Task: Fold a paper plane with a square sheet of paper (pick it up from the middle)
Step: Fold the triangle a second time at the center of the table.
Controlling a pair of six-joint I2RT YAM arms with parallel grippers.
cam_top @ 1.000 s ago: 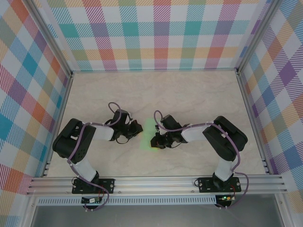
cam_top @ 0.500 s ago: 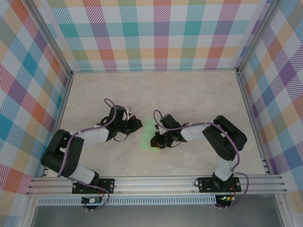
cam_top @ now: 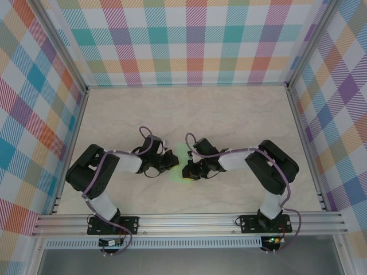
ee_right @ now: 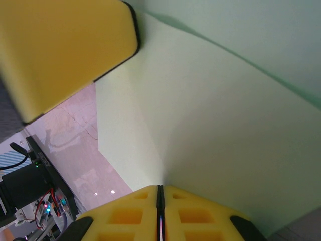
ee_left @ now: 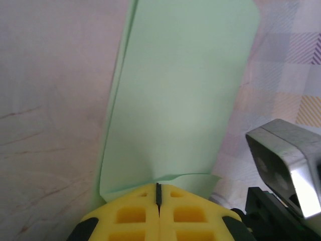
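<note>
Pressing down on the folded sheet of paper near the middle of the counter.
The left jaws are shut on nothing, their tips against one edge of the pale green sheet, its doubled layers showing in the left wrist view; the right fingertips press down on the paper, which lies on the table.

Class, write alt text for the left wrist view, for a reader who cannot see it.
The left gripper, yellow and shut, presses at the near edge of a folded pale green sheet of paper stretching away over a marbled table. A grey metal housing sits lower right.
</note>
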